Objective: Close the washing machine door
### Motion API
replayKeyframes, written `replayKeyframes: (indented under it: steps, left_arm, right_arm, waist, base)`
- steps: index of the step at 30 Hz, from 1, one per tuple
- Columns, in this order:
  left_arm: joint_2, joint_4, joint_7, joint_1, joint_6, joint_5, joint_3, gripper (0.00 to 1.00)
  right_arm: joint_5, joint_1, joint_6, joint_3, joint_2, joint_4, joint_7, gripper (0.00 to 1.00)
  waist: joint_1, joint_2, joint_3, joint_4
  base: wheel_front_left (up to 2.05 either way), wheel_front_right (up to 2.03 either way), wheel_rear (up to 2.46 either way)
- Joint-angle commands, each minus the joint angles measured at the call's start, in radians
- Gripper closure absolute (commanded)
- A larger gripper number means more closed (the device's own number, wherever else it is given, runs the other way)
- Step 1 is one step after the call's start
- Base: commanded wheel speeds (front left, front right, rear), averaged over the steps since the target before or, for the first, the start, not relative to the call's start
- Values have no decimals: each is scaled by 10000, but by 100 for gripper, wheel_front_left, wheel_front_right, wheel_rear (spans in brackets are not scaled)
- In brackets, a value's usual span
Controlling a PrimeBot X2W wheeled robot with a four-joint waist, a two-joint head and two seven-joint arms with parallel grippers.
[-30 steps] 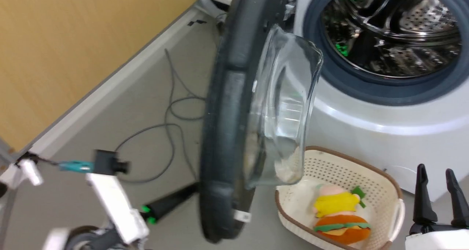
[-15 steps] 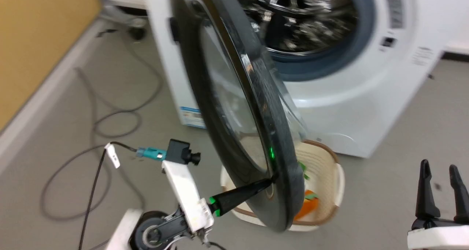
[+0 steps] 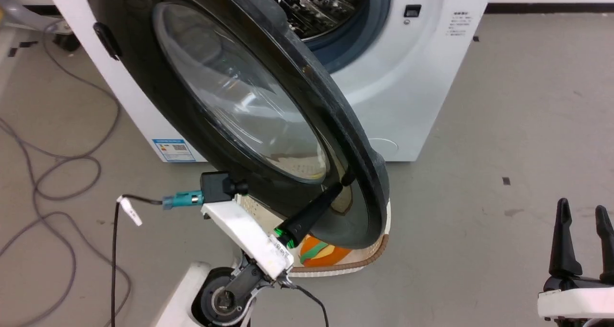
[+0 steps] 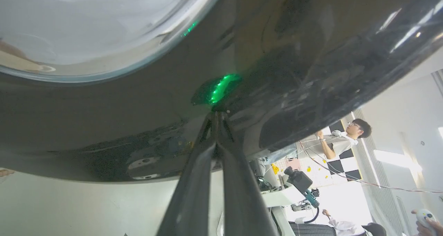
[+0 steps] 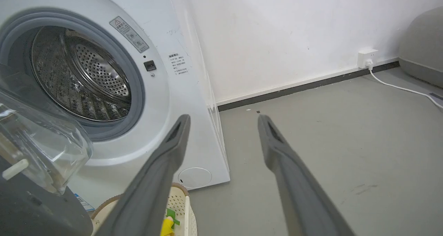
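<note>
mostly, washing machine door point(image 3: 240, 111) hides basket point(image 3: 357, 268); left tool point(image 3: 346, 179) clenched, right tool point(image 3: 582, 207) released.

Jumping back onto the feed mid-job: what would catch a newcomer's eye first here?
The big black washing machine door, half open, spans the middle of the head view, with the steel drum visible behind it at the top. The left end effector, shut, has its tips against the door's lower rim, over a cream basket on the floor. The right end effector hangs open at the lower right, holding nothing.
</note>
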Motion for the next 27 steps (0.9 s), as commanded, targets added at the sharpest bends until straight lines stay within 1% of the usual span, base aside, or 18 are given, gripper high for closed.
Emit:
replayKeyframes:
  steps: [1, 5, 8, 10, 11, 12, 14, 16, 18, 19, 20, 23, 24, 25, 27]
  left_arm:
    - [185, -112, -528, 27, -46, 218, -199, 100]
    - [894, -251, -2088, 142, -46, 1242, -976, 100]
    - [1525, -35, -3577, 208, -46, 2165, -1396, 100]
    - [2102, 424, -4629, 95, -46, 3410, -1671, 100]
    - [2291, 768, -5143, 46, -46, 4045, -1733, 100]
    - [2351, 1105, -5593, -13, 100, 4539, -1618, 100]
    - [2403, 1557, -5980, -180, 540, 5561, -1399, 100]
    - [2403, 1721, -6089, -317, 1222, 6668, -999, 100]
    - [2107, 1265, -6102, -280, 1787, 7638, 22, 100]
    - [2107, 1265, -6102, -280, 1787, 7638, 22, 100]
    - [1937, 957, -6104, -159, 2064, 8166, 625, 100]
    - [1498, 200, -6107, 419, 2543, 9701, 1871, 100]
    - [1298, 36, -6107, 656, 2576, 10003, 2182, 86]
    - [1159, -80, -6107, 875, 2590, 10337, 2405, 0]
    - [870, -214, -6108, 1269, 2546, 10808, 2795, 0]
  right_arm:
    - [64, -97, 8, -66, 1, -35, -44, 0]
    - [49, -32, 8, -63, 1, -12, -44, 0]
    - [49, 19, 8, -48, 1, -20, -44, 0]
    - [34, 51, 8, -24, 1, -52, -44, 0]
    - [18, 66, 8, -11, 1, -64, -44, 0]
    - [13, 73, 8, 2, 1, -82, -44, 0]
    - [29, 77, 8, 36, 1, -139, -44, 0]
    - [40, 88, 8, 58, 1, -223, -44, 0]
    - [35, 87, 8, 96, 1, -350, -44, 0]
    - [35, 87, 8, 96, 1, -350, -44, 0]
    - [5, 80, 8, 146, 1, -432, -44, 0]
    - [-176, 123, 8, 338, 1, -647, -44, 0]
    - [-218, 152, 8, 406, 1, -705, -44, 0]
    - [-268, 196, 8, 480, 1, -764, -44, 0]
    - [-446, 298, 8, 681, 1, -887, -44, 0]
  waist:
    - [0, 0, 21, 16]
    - [0, 0, -133, 195]
    - [0, 0, -286, 331]
    - [0, 0, -380, 434]
    - [0, 0, -421, 470]
    - [0, 0, -451, 494]
    - [0, 0, -494, 527]
    - [0, 0, -514, 551]
    - [0, 0, -513, 553]
    - [0, 0, -513, 553]
    - [0, 0, -513, 533]
    - [0, 0, -568, 453]
    - [0, 0, -617, 425]
    - [0, 0, -663, 400]
    - [0, 0, -788, 323]
  base:
    - [0, 0, 0]
    - [0, 0, 0]
    - [0, 0, 0]
    - [0, 0, 0]
    - [0, 0, 0]
    - [0, 0, 0]
    - [0, 0, 0]
    - [0, 0, 0]
    - [0, 0, 0]
    - [0, 0, 0]
    - [0, 0, 0]
    - [0, 0, 0]
    - [0, 0, 0]
    - [0, 0, 0]
    - [0, 0, 0]
